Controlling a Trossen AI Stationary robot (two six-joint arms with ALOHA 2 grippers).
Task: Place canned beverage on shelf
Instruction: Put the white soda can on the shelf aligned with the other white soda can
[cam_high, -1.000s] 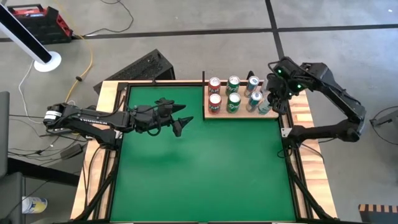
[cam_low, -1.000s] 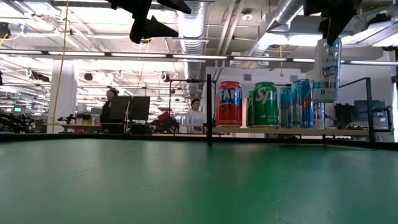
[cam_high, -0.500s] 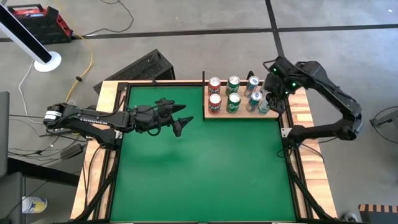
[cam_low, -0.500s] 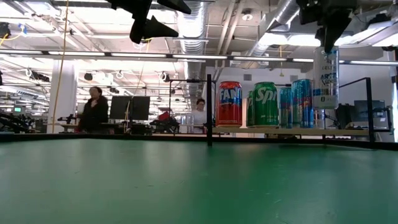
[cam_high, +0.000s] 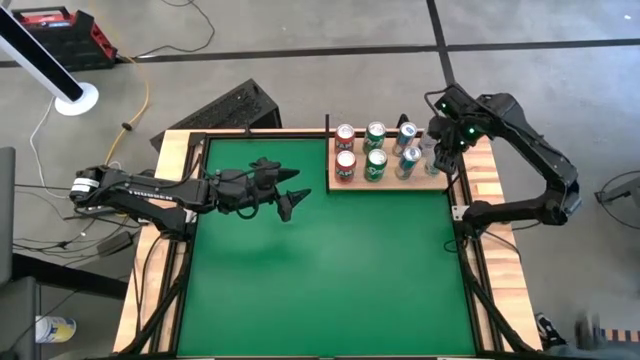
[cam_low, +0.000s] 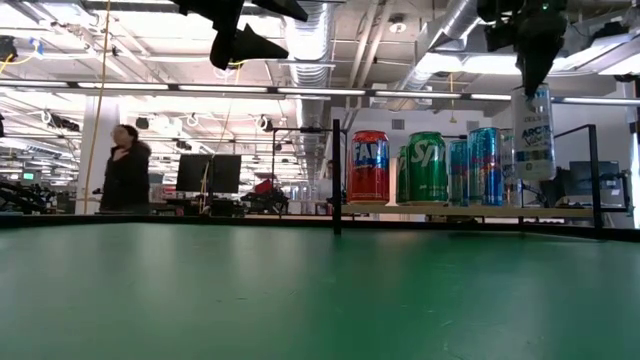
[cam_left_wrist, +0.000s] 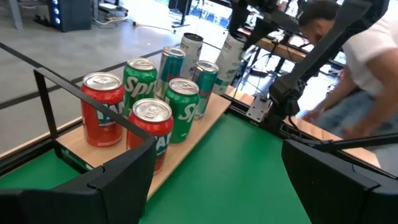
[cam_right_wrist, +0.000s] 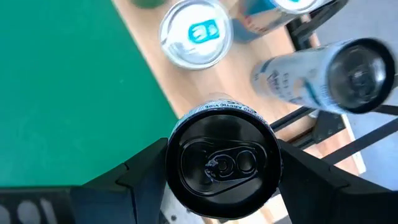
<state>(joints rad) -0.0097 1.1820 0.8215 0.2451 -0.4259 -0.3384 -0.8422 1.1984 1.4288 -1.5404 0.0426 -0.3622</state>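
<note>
Pale-wood shelf (cam_high: 390, 182) is crowded already, seven cans standing. Right gripper (cam_low: 535, 75) pinches a white can (cam_low: 534, 135) by its top, hanging over the shelf's outer end (tight spot!). Lowering off-centre could topple the blue can (cam_low: 487, 165) beside it. Left gripper (cam_high: 290, 192) waits spread over the felt.

Red soda cans (cam_high: 344, 150): two
Green soda cans (cam_high: 375, 149): two
Blue-and-silver cans (cam_high: 406, 147): two
White slim cans (cam_low: 535, 132): at least one
Pale-wood shelf panel (cam_high: 388, 181): one
Dark robot arms (cam_high: 160, 192): two
Person in the room behind (cam_low: 123, 170): one
</note>
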